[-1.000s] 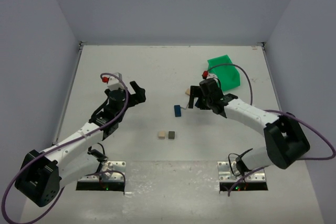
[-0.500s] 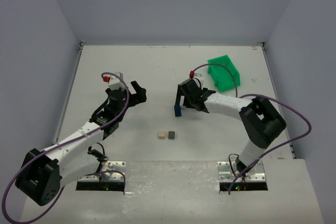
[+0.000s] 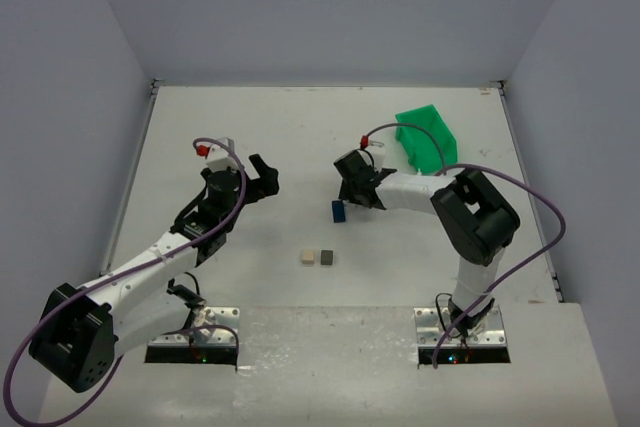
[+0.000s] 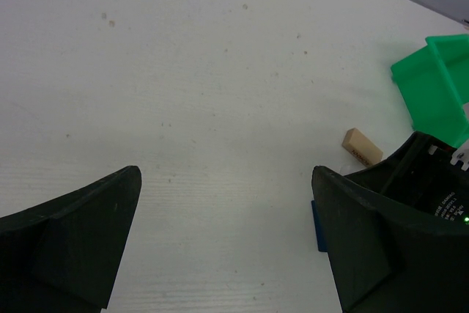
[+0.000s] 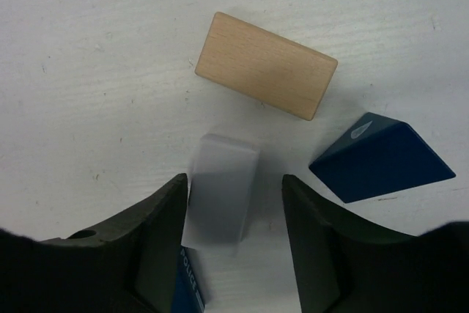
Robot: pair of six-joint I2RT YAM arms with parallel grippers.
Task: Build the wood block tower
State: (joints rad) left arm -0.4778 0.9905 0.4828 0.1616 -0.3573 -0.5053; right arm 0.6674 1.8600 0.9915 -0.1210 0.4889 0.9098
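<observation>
Clock set on white table (image 3: 300,127), 12 at far wall. At 2, green plastic bin (image 3: 427,139), close to right edge. Just right of centre, right gripper (image 3: 348,193), fingers aimed toward 7; jaw gap unreadable from up here. Just beside its tip, at its 7: small dark blue wooden block (image 3: 338,211). At 6, tan wooden cube (image 3: 309,258) and dark grey wooden cube (image 3: 327,258) side by side, grey at tan's 3. At 9, left gripper (image 3: 265,173), jaws spread wide, well apart from blocks.
</observation>
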